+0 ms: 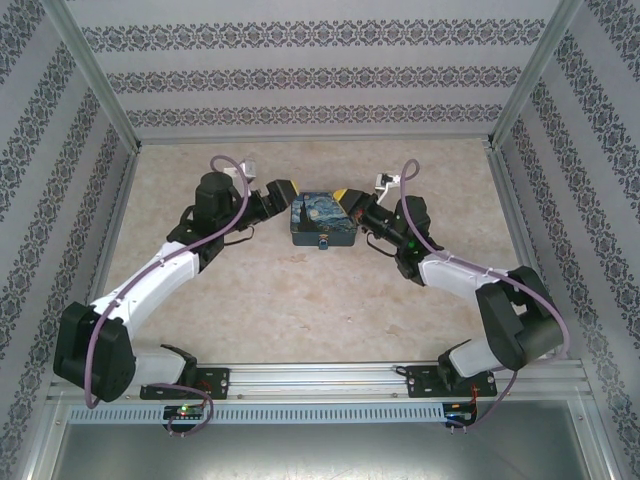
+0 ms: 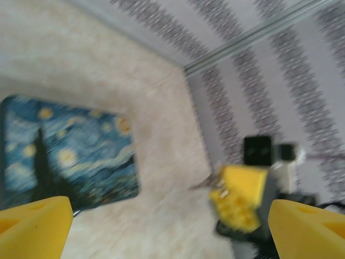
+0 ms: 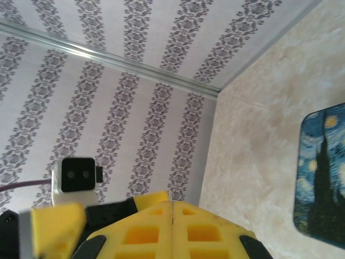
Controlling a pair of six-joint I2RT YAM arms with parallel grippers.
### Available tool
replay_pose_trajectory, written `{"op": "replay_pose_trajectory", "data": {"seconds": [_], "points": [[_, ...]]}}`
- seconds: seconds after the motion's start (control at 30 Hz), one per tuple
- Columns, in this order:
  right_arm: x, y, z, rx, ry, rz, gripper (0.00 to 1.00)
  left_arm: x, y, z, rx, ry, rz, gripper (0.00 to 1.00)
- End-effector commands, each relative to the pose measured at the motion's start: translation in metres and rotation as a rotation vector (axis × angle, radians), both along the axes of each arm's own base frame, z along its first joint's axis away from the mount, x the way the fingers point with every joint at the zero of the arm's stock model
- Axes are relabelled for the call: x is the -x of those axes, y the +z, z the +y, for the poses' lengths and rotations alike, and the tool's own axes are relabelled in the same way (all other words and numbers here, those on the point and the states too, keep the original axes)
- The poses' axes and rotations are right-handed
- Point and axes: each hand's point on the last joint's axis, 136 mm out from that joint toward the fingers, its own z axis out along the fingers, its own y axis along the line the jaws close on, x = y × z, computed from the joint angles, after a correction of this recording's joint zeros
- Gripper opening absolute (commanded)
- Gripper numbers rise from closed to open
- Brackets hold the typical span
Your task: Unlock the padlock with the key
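Yellow fingers (image 2: 32, 229) of the left claw (image 2: 170, 232) sit right up close in its own camera, one at each bottom corner. They are far apart, so this claw is wide open and holds nothing. Past them lies the blue tin (image 2: 67, 151) with the starry night picture, flat on the pale table (image 2: 161, 216). Across from the left claw is the right claw (image 2: 237, 202), with its two yellow fingers pressed tight together. A thin grey bit (image 2: 204, 183) pokes out at its tip. It could be the key, but the picture is too blurry to tell.

From above, the blue tin sits in the middle of the table, far from the arm bases (image 1: 180, 378). The left claw is at the tin's left back corner and the right claw is at its right back corner, each held well above it. The padlock (image 1: 325, 243), a tiny blue thing, is at the near side of the tin, touching it.
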Motion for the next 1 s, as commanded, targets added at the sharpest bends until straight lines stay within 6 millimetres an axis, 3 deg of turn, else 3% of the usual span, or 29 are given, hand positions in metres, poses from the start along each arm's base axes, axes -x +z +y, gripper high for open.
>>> {"op": "replay_pose_trajectory", "data": {"seconds": [0.0, 0.2, 0.33, 0.73, 0.97], "points": [[-0.017, -0.014, 0.001, 0.067, 0.008, 0.026, 0.00, 0.027, -0.063, 0.006, -0.182, -0.094, 0.123, 0.94], [-0.051, -0.047, 0.009, 0.112, 0.018, 0.108, 0.00, 0.050, -0.108, -0.012, -0.298, -0.208, 0.160, 0.93], [-0.069, -0.062, 0.020, 0.117, 0.037, 0.138, 0.00, 0.054, -0.129, -0.021, -0.344, -0.238, 0.155, 0.90], [-0.073, -0.103, 0.014, 0.174, 0.001, 0.222, 0.00, 0.031, -0.157, -0.065, -0.308, -0.336, 0.106, 0.76], [-0.077, -0.127, 0.007, 0.188, -0.020, 0.268, 0.00, 0.007, -0.181, -0.081, -0.377, -0.339, 0.059, 0.70]]}}
